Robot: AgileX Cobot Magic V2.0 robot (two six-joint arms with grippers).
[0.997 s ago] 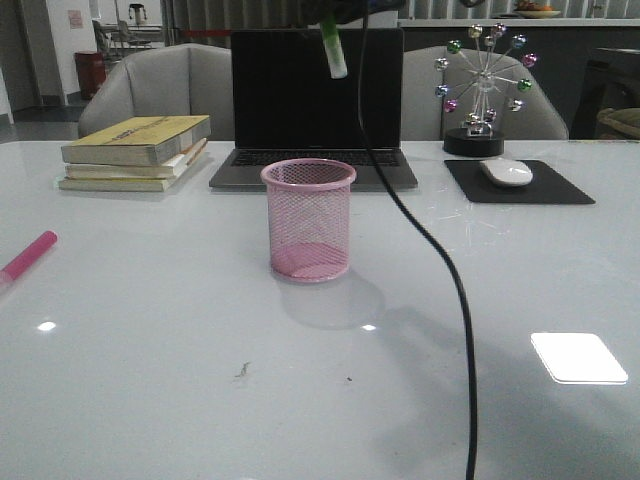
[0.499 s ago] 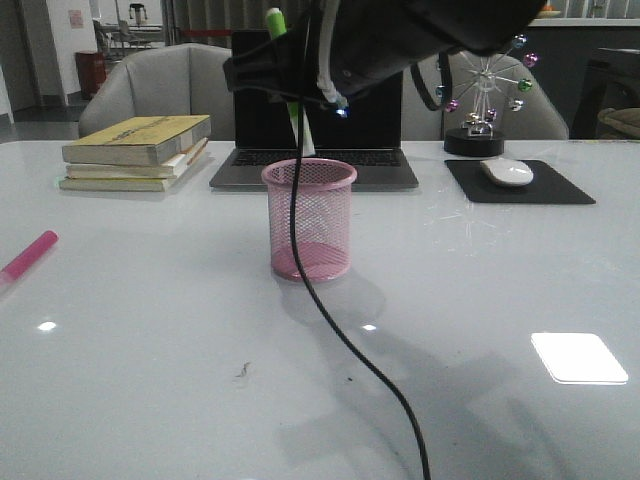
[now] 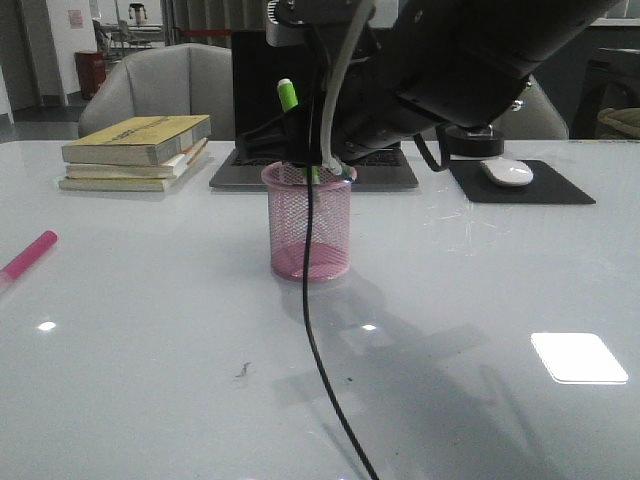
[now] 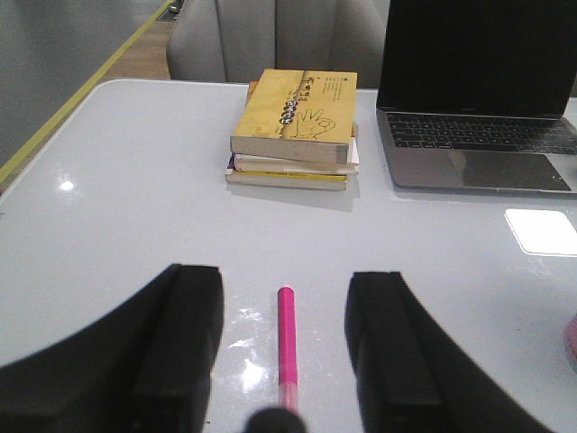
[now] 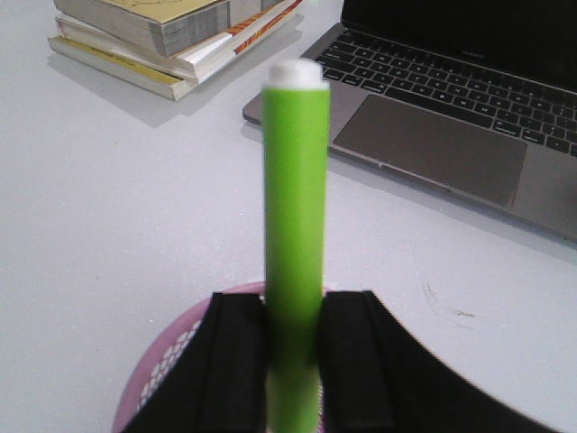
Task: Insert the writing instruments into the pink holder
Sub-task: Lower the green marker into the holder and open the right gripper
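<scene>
The pink holder (image 3: 309, 222) stands upright mid-table in front of the laptop. My right gripper (image 3: 306, 158) is just above its rim, shut on the green marker (image 3: 288, 97), which is held nearly upright with its lower end dipping into the cup's mouth. In the right wrist view the green marker (image 5: 294, 198) sits clamped in my right gripper (image 5: 294, 307), with the holder's rim (image 5: 171, 361) below. The pink marker (image 3: 28, 256) lies flat at the table's left edge. My left gripper (image 4: 285, 275) hovers open well above the table, held back from the pink marker (image 4: 287, 338), not touching it.
A stack of yellow books (image 3: 135, 150) lies back left and an open laptop (image 3: 250, 100) behind the holder. A white mouse (image 3: 506, 171) rests on a black pad (image 3: 560, 190) at back right. A black cable (image 3: 313, 330) hangs from the right arm in front of the holder.
The right arm has come down into view with the green marker, lowering it from high above the laptop to the holder's rim. The pink marker has not moved.
</scene>
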